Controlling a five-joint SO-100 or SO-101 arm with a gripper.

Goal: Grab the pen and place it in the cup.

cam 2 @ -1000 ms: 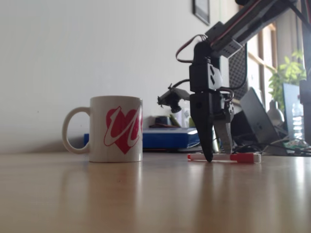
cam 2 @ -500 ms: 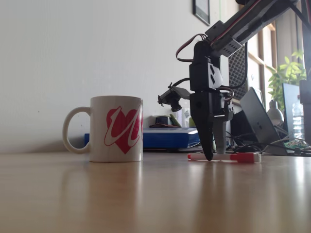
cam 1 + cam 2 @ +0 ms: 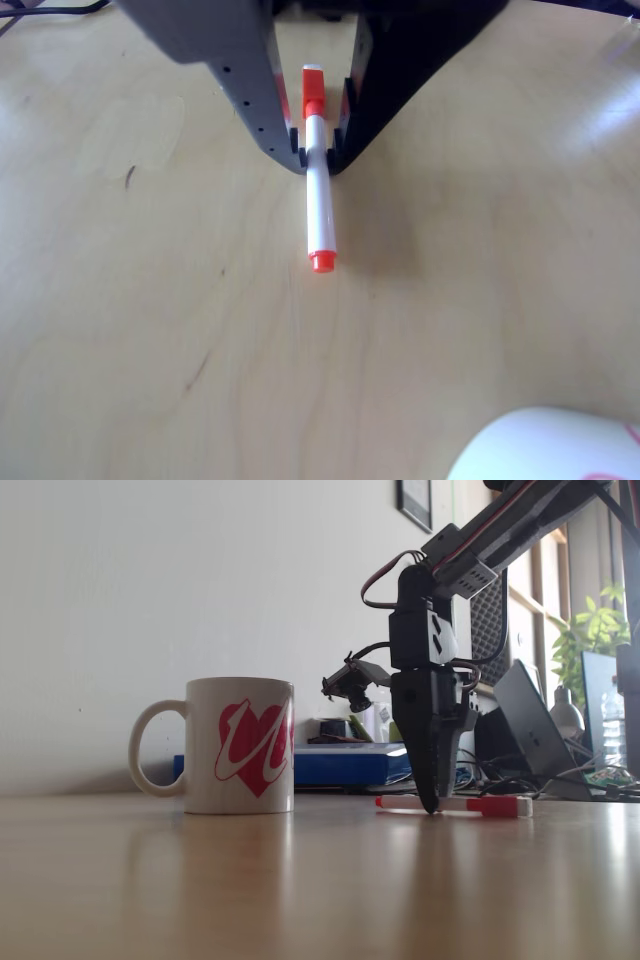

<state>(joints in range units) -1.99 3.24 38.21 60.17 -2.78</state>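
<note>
The pen [image 3: 320,215], white with a red-orange cap and a small red end plug, lies flat on the wooden table. My gripper [image 3: 318,155] comes down from the top of the other view, its grey finger and black finger pressed against the barrel just below the cap. In the fixed view the gripper [image 3: 430,802] points straight down with its tips at the table, shut on the pen [image 3: 470,806]. The cup [image 3: 240,745], a white mug with a red heart, stands upright to the left of the gripper, well apart. Its rim [image 3: 560,445] shows at the bottom right of the other view.
Behind the table in the fixed view are a blue box [image 3: 345,765], a laptop [image 3: 530,725], cables and a plant [image 3: 590,630]. Bare wooden tabletop [image 3: 300,880] stretches in front of the cup and pen.
The fingers have drawn together onto the pen. The pen has slid slightly to the left in the fixed view. The cup has not moved.
</note>
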